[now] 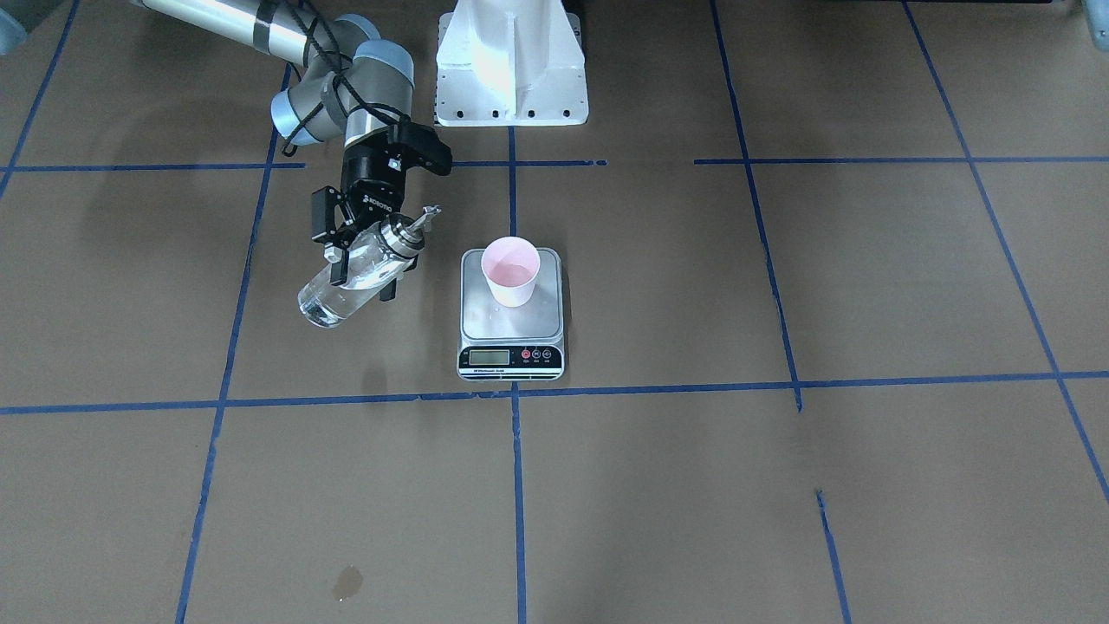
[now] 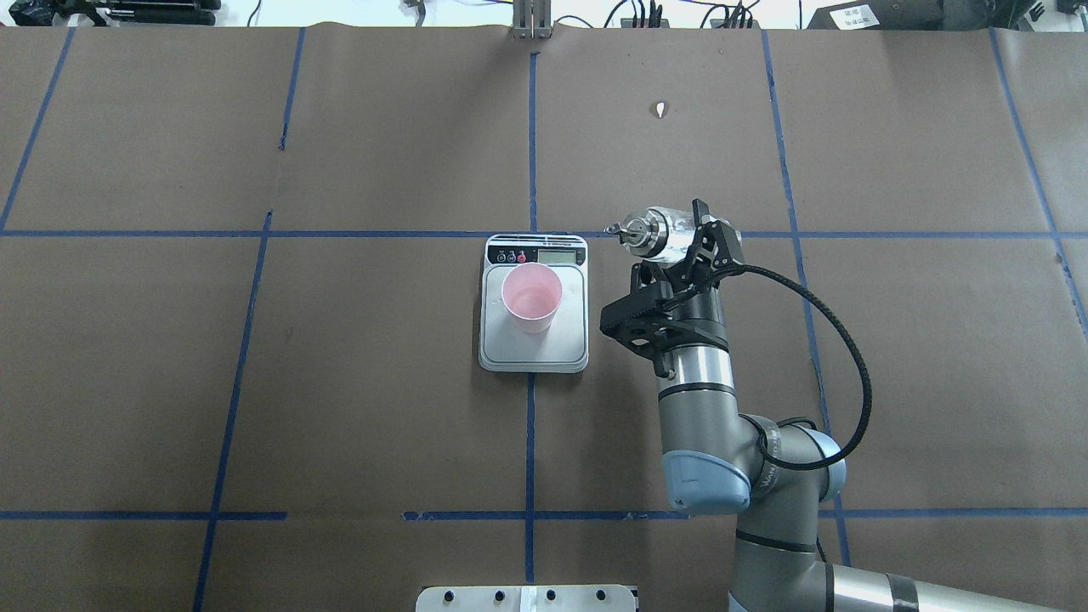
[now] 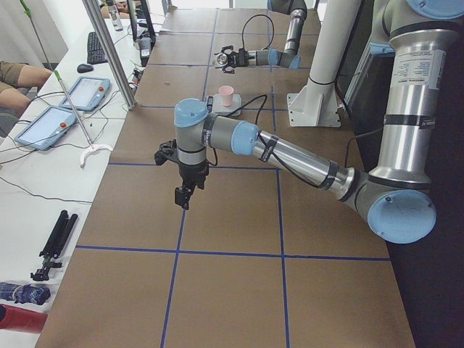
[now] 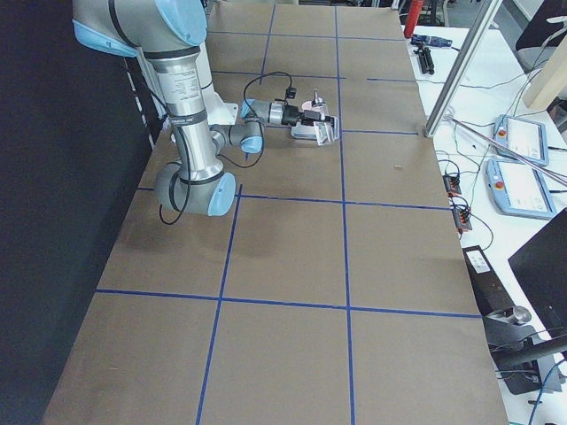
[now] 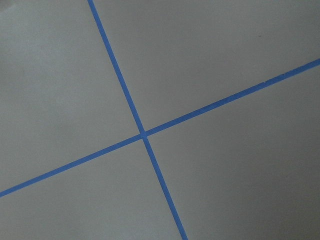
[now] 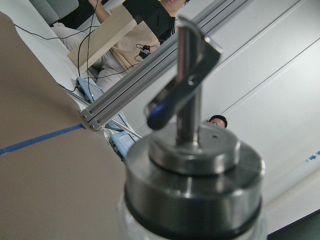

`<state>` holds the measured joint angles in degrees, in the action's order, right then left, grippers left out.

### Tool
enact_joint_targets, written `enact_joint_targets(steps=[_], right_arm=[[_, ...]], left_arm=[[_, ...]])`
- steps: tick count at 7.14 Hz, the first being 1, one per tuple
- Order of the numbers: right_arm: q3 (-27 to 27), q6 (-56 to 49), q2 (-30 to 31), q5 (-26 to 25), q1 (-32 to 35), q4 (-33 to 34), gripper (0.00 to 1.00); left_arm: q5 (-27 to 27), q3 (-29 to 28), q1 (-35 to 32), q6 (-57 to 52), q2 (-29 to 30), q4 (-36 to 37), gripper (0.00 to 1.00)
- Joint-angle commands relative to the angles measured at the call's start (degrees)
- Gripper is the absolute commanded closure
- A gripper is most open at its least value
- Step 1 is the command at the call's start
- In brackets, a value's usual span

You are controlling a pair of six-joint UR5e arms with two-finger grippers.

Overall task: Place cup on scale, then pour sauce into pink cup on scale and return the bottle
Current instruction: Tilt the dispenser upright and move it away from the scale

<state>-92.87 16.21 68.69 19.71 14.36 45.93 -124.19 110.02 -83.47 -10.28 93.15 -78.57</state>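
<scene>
The pale pink cup stands upright on the steel scale, also seen from overhead as cup on scale. My right gripper is shut on the clear glass bottle, held tilted above the table to the scale's right side. Its metal spout points toward the scale but stays beside it, not over the cup. The cap fills the right wrist view. My left gripper shows only in the exterior left view, far from the scale; it is open.
The white robot pedestal stands behind the scale. A small wet spot lies near the operators' edge. Blue tape lines cross the brown table. Tablets and cables lie on the side bench.
</scene>
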Motion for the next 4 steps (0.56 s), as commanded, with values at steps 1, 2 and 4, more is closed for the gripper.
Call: enact_joint_targets(steps=[1,2,4], right_arm=[[-4.85,10.97,6.17,5.83,1.27,-0.05,1.00],[-7.83,11.82,8.19,7.87,1.63,-0.06,1.00],[-9.17,21.00,10.58,12.34,2.42,-0.05,1.00]], left_arm=[[0.00,0.19,-0.38,0.00,0.01,0.17,0.00],[0.00,0.19,-0.38,0.00,0.01,0.18,0.00],[0.00,0.19,-0.82,0.00,0.01,0.18,0.00]])
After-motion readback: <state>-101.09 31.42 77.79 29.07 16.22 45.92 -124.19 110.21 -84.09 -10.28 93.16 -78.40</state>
